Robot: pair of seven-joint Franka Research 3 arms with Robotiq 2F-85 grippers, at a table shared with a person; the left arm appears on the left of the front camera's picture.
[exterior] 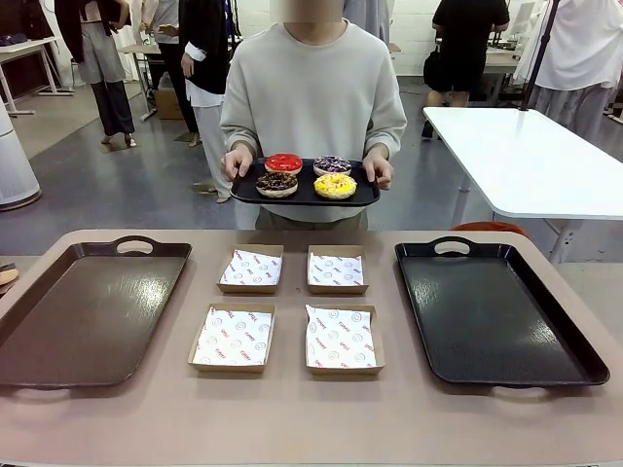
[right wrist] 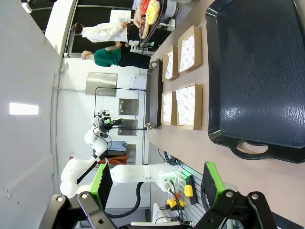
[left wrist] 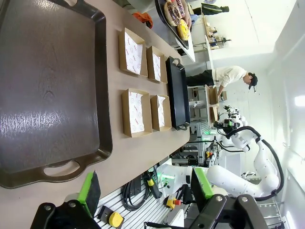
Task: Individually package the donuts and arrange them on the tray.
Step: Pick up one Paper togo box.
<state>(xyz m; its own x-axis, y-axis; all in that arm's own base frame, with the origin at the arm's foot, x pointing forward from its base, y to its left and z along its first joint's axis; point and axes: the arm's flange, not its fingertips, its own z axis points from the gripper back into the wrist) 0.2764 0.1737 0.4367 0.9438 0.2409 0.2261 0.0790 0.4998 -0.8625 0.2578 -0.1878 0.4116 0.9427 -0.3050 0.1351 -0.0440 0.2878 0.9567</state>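
Across the table from the robot, a person [exterior: 311,88] stands holding a dark serving tray [exterior: 365,197] in both hands, clear of the tabletop, and all four donuts [exterior: 307,173] sit on it: the red donut [exterior: 283,162] and purple donut [exterior: 332,164] at the back, the chocolate donut [exterior: 277,183] and yellow donut [exterior: 335,185] in front. On the table [exterior: 292,418] itself a brown tray [exterior: 88,311] lies at the robot's left and a black tray [exterior: 496,311] at its right, with four paper-lined boxes [exterior: 233,338] in two rows between them, each box apart from its neighbours. From the left wrist camera, the left gripper [left wrist: 145,191] hangs off the near end of the brown tray by its handle, green pads spread wide with nothing between them; the donuts show small at the top of that picture, well apart from the jaws, beyond the boxes. The right gripper [right wrist: 156,186] hangs likewise off the near handle end of the black tray, jaws parted and holding nothing, and the donuts are again far off at the top edge, past the full length of the table.
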